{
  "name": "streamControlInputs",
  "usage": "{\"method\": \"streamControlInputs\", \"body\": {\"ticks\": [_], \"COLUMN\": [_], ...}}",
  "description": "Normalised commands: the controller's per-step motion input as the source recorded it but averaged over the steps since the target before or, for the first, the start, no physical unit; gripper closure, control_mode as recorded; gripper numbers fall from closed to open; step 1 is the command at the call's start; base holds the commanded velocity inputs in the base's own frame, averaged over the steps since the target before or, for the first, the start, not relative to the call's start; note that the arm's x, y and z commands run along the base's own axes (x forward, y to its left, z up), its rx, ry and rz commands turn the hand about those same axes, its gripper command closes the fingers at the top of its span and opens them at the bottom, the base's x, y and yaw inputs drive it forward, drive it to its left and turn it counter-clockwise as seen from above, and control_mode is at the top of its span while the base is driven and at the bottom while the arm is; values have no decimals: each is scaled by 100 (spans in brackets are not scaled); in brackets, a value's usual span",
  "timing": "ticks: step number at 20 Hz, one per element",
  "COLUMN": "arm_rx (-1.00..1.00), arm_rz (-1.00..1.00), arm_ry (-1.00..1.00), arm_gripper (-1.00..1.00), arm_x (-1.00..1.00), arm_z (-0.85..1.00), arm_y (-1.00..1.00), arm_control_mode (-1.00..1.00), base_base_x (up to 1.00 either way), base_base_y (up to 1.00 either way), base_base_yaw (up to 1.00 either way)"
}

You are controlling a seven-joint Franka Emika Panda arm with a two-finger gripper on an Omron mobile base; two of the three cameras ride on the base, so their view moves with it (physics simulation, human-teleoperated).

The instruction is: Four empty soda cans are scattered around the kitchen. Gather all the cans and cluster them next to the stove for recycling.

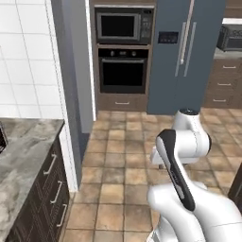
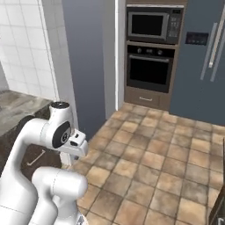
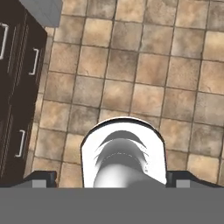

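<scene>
The soda cans and the stove are out of view. My gripper (image 3: pixel 111 180) hangs over the brown tiled floor (image 3: pixel 144 74) and points down at it. Its two dark fingertips (image 3: pixel 40 178) stand far apart at the bottom corners of the hand view, open, with nothing between them. The arm is folded close above the base in both base views.
A grey marbled counter (image 1: pixel 23 156) on dark drawer cabinets (image 1: pixel 52 189) lies to the left, also seen as cabinet fronts (image 3: pixel 17 87). Ahead stand a wall oven (image 1: pixel 123 71), a microwave (image 1: pixel 124 26) and a blue-grey fridge (image 1: pixel 189 56). A toaster oven (image 1: pixel 231 38) sits far right.
</scene>
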Motion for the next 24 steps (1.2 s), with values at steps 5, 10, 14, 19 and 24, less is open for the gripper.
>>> {"method": "streamControlInputs", "body": {"ticks": [5,10,14,19,24], "arm_rx": [0,0,0,0,0], "arm_rz": [0,0,0,0,0], "arm_ry": [0,0,0,0,0], "arm_gripper": [-100,-100,-100,-100,-100], "arm_x": [0,0,0,0,0], "arm_z": [0,0,0,0,0], "arm_y": [0,0,0,0,0], "arm_control_mode": [100,100,100,100,100], "base_base_x": [100,100,100,100,74], "base_base_y": [-65,-40,-25,-36,-17], "base_base_yaw": [2,-5,-5,-23,-66]}}
